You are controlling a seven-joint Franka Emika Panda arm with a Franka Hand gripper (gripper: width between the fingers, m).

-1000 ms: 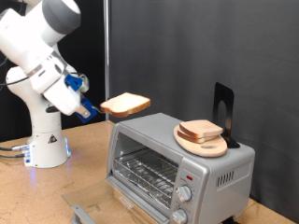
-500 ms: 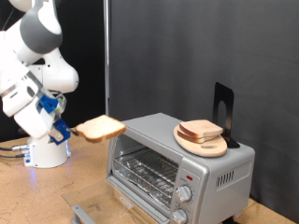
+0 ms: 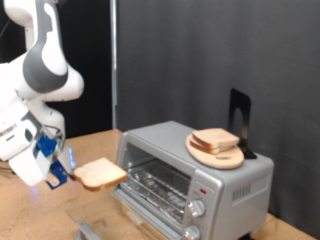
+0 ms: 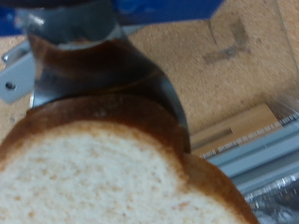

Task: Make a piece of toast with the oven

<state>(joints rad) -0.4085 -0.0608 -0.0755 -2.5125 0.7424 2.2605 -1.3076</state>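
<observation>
While a metal spatula in the jaws carries it, pale brown-crusted toast (image 3: 100,175) hovers before the oven (image 3: 190,170).

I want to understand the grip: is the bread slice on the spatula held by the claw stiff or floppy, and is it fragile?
The piece of toast juts sideways from the spatula without drooping, so it is probably fairly stiff and light. Its pale crumb looks soft, so a hard squeeze would likely dent it.

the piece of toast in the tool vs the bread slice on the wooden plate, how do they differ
The piece of toast is held in the air by the tool, low in front of the oven; the bread slice rests on the wooden plate atop the oven. The toast sits at the exterior view's left, the plated slice at its right. Both are pale with brown crusts.
</observation>
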